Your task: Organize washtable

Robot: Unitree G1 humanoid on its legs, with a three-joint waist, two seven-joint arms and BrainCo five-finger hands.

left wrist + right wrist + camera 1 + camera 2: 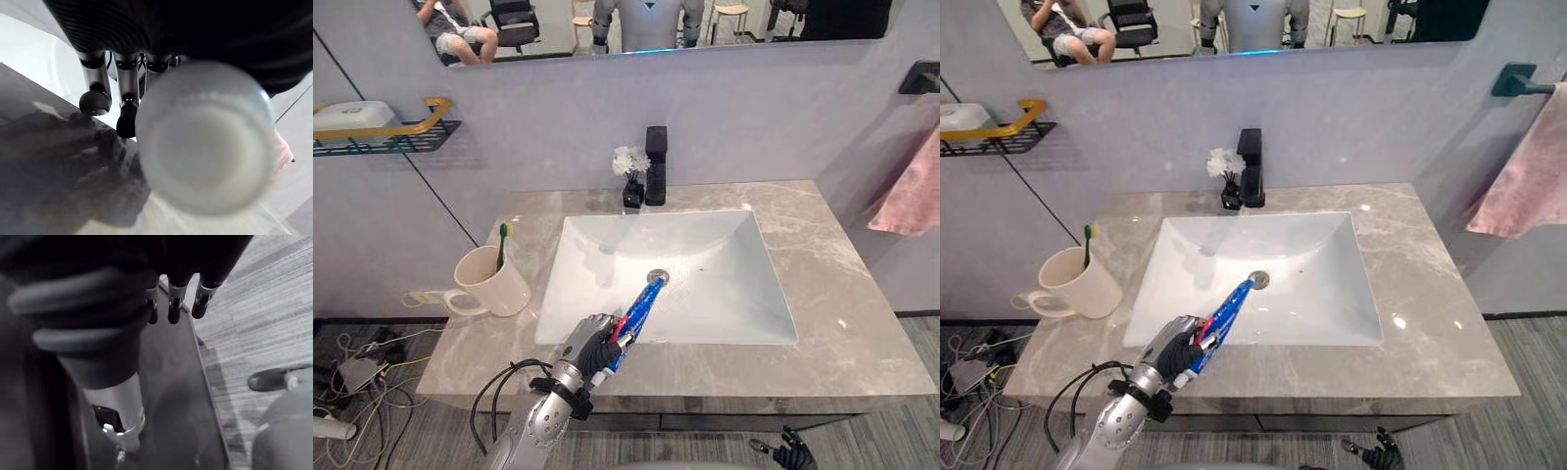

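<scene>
Left hand [592,345], at the table [842,323] near edge, is curled round the toothpaste tube [641,305], whose far end angles over the sink [705,245]. It's lifted clear, but whether you're keeping it there or taking it elsewhere is unclear. Right hand [793,455] hangs low, open.

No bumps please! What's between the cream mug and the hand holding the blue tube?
Between cream mug and left hand: bare grey marble countertop and the white sink's corner, in left eye view.
</scene>
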